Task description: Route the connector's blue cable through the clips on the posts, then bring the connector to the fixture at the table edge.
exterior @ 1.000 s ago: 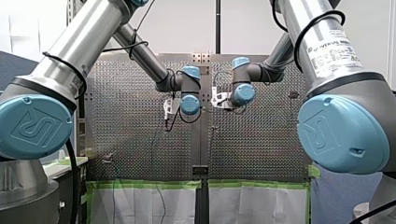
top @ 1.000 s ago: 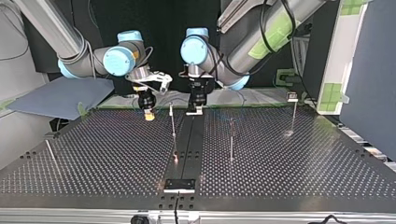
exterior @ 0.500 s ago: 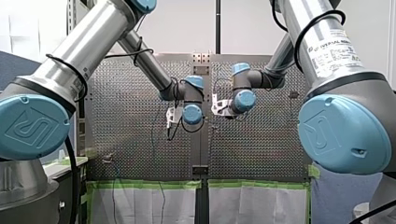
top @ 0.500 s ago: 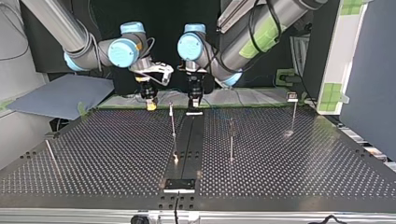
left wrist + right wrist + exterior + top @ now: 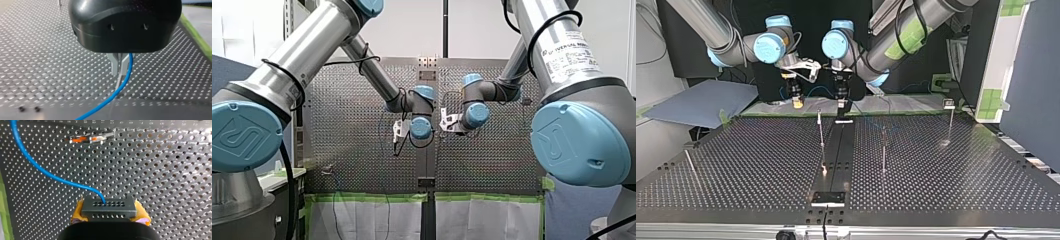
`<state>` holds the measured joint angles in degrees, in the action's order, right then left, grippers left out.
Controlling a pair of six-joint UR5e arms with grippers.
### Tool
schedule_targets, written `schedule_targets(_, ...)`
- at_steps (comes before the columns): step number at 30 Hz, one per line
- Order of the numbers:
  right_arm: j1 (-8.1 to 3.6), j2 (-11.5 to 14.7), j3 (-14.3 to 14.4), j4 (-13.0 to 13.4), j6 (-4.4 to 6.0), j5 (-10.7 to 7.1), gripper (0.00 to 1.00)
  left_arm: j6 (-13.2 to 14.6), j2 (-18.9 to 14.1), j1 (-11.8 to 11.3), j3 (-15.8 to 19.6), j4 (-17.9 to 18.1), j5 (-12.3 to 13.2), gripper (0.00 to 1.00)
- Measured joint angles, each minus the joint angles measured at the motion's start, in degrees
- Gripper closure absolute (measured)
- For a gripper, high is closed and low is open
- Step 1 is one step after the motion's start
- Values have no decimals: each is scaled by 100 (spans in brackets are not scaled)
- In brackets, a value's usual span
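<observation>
Grasping the connector in my right gripper, squeezed between yellow pads at both its ends. Trailing the blue cable out of the connector's holed face in a long curve. Pinching that same cable further along in my left gripper, metal fingers clenched close together, blue line dropping past them toward the table. Hovering with both grippers over the table's edge farthest from the fixture, side by side yet apart. Between the fixture and the grippers, thin posts upright on the table. Connector well apart from the fixture, held clear of the table.
</observation>
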<state>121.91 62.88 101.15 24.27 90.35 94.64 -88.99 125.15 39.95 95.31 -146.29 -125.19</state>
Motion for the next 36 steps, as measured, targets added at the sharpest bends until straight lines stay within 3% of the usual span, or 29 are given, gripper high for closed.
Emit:
schedule_targets(8,-81,-1,110,100,17,104,100,-40,147,85,2,85,-1,100)
schedule_targets(21,-193,-14,146,289,27,101,100,-74,524,69,-155,131,59,100)
schedule_targets(36,-288,-57,208,442,75,79,100,-103,555,45,-417,70,108,100)
